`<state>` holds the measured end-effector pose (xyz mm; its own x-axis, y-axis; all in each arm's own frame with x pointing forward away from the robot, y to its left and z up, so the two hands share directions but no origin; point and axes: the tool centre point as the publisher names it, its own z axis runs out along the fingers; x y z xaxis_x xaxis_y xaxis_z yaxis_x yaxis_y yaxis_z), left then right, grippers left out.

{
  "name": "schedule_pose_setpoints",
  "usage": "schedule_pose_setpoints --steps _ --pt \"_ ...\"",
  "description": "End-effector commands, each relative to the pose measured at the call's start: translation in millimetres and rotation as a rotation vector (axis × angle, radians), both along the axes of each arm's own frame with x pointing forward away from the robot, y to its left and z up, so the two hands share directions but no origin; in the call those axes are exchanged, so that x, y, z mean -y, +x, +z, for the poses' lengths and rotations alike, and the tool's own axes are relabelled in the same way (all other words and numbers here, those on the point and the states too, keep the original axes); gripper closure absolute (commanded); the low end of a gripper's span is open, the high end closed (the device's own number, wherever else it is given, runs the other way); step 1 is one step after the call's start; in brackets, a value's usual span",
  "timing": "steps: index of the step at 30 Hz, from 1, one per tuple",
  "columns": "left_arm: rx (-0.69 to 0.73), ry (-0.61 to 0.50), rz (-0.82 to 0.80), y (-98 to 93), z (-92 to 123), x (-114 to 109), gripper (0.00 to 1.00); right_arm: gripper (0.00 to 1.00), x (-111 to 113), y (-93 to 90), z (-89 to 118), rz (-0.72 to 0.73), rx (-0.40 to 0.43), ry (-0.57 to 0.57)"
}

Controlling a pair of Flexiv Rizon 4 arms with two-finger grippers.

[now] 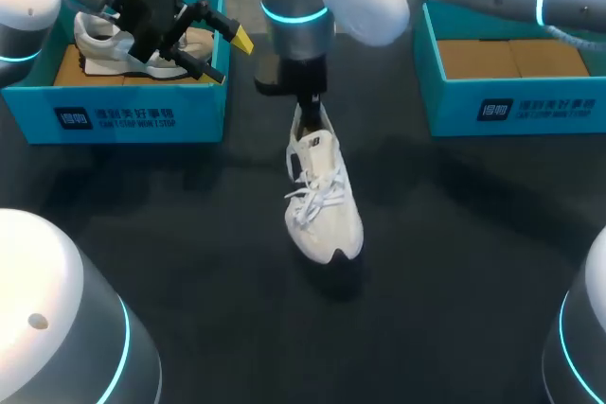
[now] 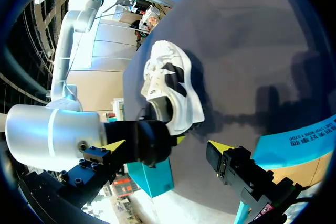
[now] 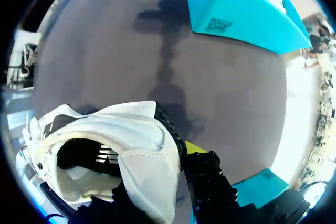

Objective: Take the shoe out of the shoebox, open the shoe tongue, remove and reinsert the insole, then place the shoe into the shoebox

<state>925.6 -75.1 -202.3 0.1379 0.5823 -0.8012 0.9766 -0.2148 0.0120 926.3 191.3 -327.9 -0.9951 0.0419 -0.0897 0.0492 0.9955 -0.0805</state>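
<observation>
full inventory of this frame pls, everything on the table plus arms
shoe: 1, white, laced, middle of the table, heel held by the right pincer
second shoe: 1, white, inside the left box
left box: 1, teal, far left of the table
right box: 1, teal, far right of the table, only its brown bottom shows inside
table: 1, dark
left pincer: 1, black with yellow tips, open, above the left box
right pincer: 1, black with yellow tips, shut on the heel of the shoe, reaching in to the middle
</observation>
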Motion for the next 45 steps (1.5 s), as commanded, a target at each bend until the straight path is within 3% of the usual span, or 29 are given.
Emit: schedule_pose_setpoints --steps 1,13,21,27,35,45 --pt "0.002 0.002 0.001 -0.6 0.2 -0.1 0.0 1.0 8.3 -8.2 37.0 -0.001 0.014 0.009" --pt "0.002 0.002 0.001 -0.6 0.2 -0.1 0.0 1.0 26.4 -6.0 77.0 -0.047 0.055 -0.014" --pt "0.002 0.002 0.001 -0.6 0.2 -0.1 0.0 1.0 24.9 -8.0 119.9 -0.028 -0.019 0.076" --pt "0.002 0.002 0.001 -0.6 0.2 -0.1 0.0 1.0 25.1 -8.8 145.2 -0.038 -0.012 0.034" --pt "0.002 0.002 0.001 -0.6 0.2 -0.1 0.0 1.0 24.3 -7.3 161.4 -0.043 0.002 0.061" --pt "0.002 0.002 0.001 -0.6 0.2 -0.1 0.0 1.0 24.3 -7.3 161.4 -0.043 0.002 0.061"
